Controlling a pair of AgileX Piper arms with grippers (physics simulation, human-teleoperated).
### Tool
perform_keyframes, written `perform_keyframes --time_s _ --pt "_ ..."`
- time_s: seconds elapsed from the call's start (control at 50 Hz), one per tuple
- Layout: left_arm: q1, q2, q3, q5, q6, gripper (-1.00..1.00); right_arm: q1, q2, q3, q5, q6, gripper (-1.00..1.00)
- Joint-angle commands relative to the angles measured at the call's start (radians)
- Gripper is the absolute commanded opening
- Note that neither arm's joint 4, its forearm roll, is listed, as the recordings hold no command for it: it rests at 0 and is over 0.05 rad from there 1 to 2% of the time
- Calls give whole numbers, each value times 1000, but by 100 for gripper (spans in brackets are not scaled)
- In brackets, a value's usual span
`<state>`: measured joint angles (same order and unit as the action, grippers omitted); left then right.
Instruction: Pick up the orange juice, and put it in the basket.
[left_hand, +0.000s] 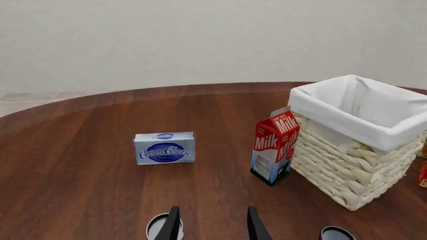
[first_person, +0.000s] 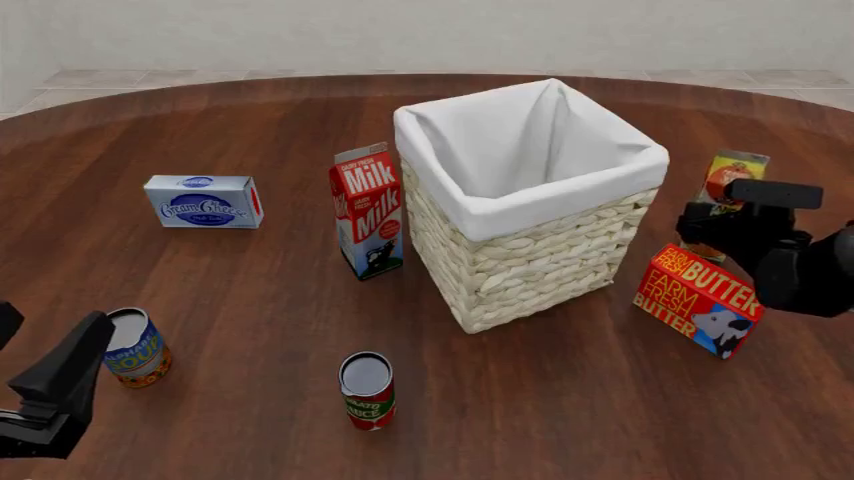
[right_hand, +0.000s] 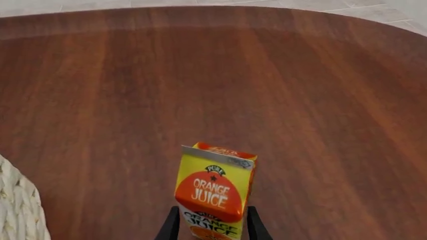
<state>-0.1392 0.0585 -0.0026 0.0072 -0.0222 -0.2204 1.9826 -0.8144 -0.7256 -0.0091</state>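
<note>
The orange juice (right_hand: 213, 192) is a yellow carton with an orange fruit circle, standing upright on the wooden table. It sits between the fingers of my right gripper (right_hand: 212, 216), which is open with a finger at each side of the carton's lower part. In the front view the orange juice (first_person: 733, 176) stands right of the basket (first_person: 534, 255), partly behind my right gripper (first_person: 703, 222). The basket (left_hand: 347, 175) is pale wicker with a white lining and holds nothing. My left gripper (left_hand: 211, 221) is open beside the soup can at the front left (first_person: 47, 348).
A milk carton (first_person: 367, 210) stands just left of the basket, and a cream cheese box (first_person: 203, 201) lies further left. A butter box (first_person: 698, 300) leans under my right arm. Two cans (first_person: 134, 348) (first_person: 366, 390) stand near the front.
</note>
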Motion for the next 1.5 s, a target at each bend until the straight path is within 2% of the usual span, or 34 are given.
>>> perform_keyframes --time_s 0.02,0.34,0.36,0.66,0.9,1.06,1.2,1.22,1.24,1.26,1.32,1.34,1.36,1.38,1.42,1.46,1.48,1.5 --pt "-1 0 -3 3 -1 100 -1 25 -15 5 3 100" --pt "-1 -5 0 5 0 100 21 44 -28 11 18 100" --pt "-2 -6 -1 6 0 100 24 46 -28 8 21 -100" --pt "-2 -4 -1 4 -1 100 17 42 -9 -14 8 -100" --pt "-3 -7 -2 7 1 100 14 -84 44 -21 -32 -100" --pt "-4 -13 -1 12 0 100 22 -240 57 43 -9 -100" --pt "-4 -15 -3 15 1 100 37 -315 59 85 5 -100" --pt "-4 -18 -1 17 1 100 43 -327 55 95 13 -100" --pt "-5 -16 -1 14 1 100 55 -333 47 111 74 -100" --pt "-5 -16 -1 14 1 100 59 -338 42 124 89 -100" --pt "-6 -19 -4 20 2 100 62 -372 41 142 56 -100" --pt "-5 -20 -3 19 1 100 77 -392 34 168 115 -100" --pt "-5 -20 -3 19 1 100 77 -392 34 169 115 -100" --pt "-5 -18 -4 18 2 100 89 -406 29 186 141 -100" --pt "-6 -17 -3 17 1 100 91 -440 22 211 90 -100" --pt "-6 -17 -3 17 1 100 91 -440 22 211 90 -100" --pt "-9 -16 -4 15 1 100 91 -472 5 254 93 -100" --pt "-9 -16 -4 15 1 100 91 -472 4 255 93 -100"
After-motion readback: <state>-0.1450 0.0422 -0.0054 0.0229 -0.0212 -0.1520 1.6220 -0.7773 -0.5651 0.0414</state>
